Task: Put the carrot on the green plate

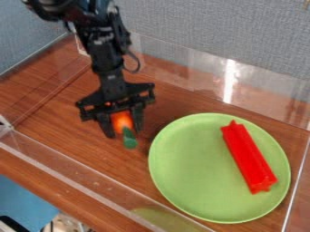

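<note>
The orange carrot (pixel 121 120) hangs between the black fingers of my gripper (pixel 119 116), which is shut on it. Its dark-green stem end (pixel 127 140) points down, just above or touching the wooden table, left of the green plate (pixel 194 172). The plate is large, round and light green and lies at the right front. The arm comes down from the upper left, pointing straight down.
A long red ridged bar (pixel 248 154) lies on the right part of the plate. Clear acrylic walls (pixel 230 77) fence the wooden table (pixel 49 100) at back, left and front. A blue-grey wall stands behind.
</note>
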`<act>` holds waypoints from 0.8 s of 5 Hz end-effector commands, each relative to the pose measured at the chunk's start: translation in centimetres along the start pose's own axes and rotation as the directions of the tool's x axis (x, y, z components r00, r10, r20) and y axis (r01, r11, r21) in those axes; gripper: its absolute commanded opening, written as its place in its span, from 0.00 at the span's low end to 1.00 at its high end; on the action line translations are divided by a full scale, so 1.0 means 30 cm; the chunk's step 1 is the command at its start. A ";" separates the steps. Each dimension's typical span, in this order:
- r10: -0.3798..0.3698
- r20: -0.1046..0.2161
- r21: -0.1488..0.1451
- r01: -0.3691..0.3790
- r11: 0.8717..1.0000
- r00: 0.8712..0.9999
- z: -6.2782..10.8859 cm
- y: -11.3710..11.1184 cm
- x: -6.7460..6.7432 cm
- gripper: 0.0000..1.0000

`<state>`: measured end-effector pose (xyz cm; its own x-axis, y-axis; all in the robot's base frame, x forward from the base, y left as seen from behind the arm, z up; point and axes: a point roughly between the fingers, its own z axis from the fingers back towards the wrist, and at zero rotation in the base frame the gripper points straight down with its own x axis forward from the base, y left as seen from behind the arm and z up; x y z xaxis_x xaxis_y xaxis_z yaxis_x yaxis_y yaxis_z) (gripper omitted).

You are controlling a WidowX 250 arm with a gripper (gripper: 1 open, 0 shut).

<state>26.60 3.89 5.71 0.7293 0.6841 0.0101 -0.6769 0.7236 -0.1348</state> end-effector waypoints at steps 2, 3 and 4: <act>-0.022 0.038 -0.017 0.022 1.000 0.999 0.020 -0.001 0.085 0.00; -0.038 0.021 -0.013 0.038 0.999 0.999 0.033 0.007 0.115 0.00; -0.055 0.001 -0.010 0.055 0.998 0.998 0.041 0.010 0.125 0.00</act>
<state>28.27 6.24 5.80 0.7728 0.6342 -0.0227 -0.6316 0.7652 -0.1251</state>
